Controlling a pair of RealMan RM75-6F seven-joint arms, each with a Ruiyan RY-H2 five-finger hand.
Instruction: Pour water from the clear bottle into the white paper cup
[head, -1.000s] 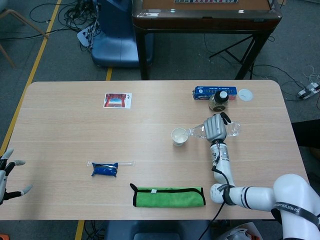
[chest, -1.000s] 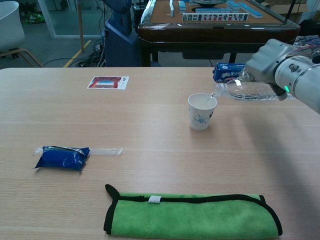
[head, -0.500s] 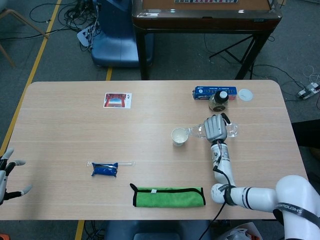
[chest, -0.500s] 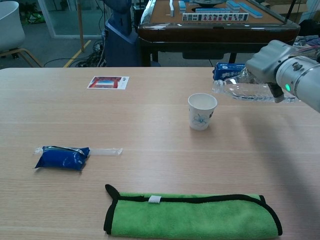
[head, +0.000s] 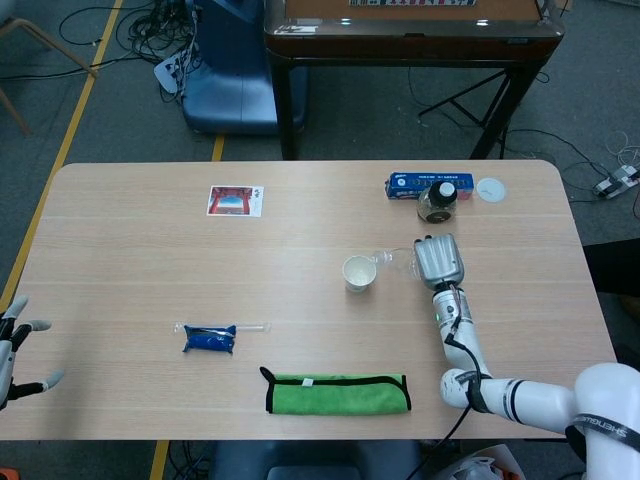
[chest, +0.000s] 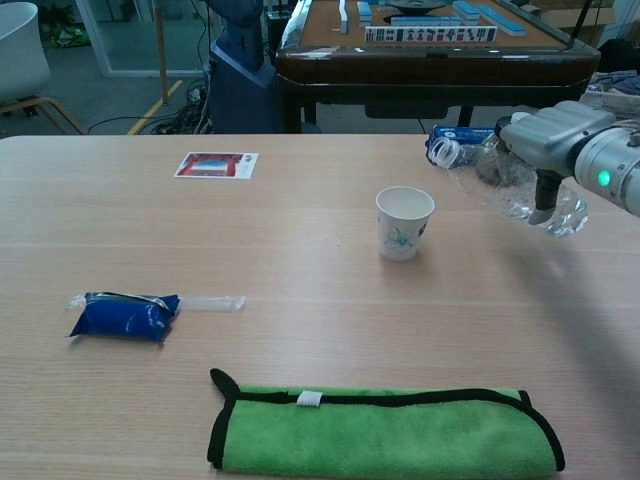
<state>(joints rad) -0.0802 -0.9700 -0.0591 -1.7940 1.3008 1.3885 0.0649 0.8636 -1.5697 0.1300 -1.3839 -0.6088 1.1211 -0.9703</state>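
The white paper cup (head: 358, 273) (chest: 404, 223), printed with a blue flower, stands upright right of the table's middle. My right hand (head: 440, 261) (chest: 553, 140) grips the clear bottle (chest: 500, 180) (head: 398, 260) to the right of the cup. The bottle is lifted off the table and slants, its open neck raised toward the cup and its base lower on the right. The neck is clear of the cup's rim. My left hand (head: 12, 346) hangs with fingers spread, holding nothing, off the table's left edge, seen only in the head view.
A blue box (head: 428, 184), a small dark-capped jar (head: 438, 202) and a white lid (head: 491, 189) lie behind my right hand. A green cloth (chest: 385, 432) lies along the front edge, a blue packet (chest: 124, 312) at front left, a photo card (chest: 216, 164) at back left.
The bottle's neck was over the cup a second ago. My right hand has since drawn it back to the right and tipped the neck upward.
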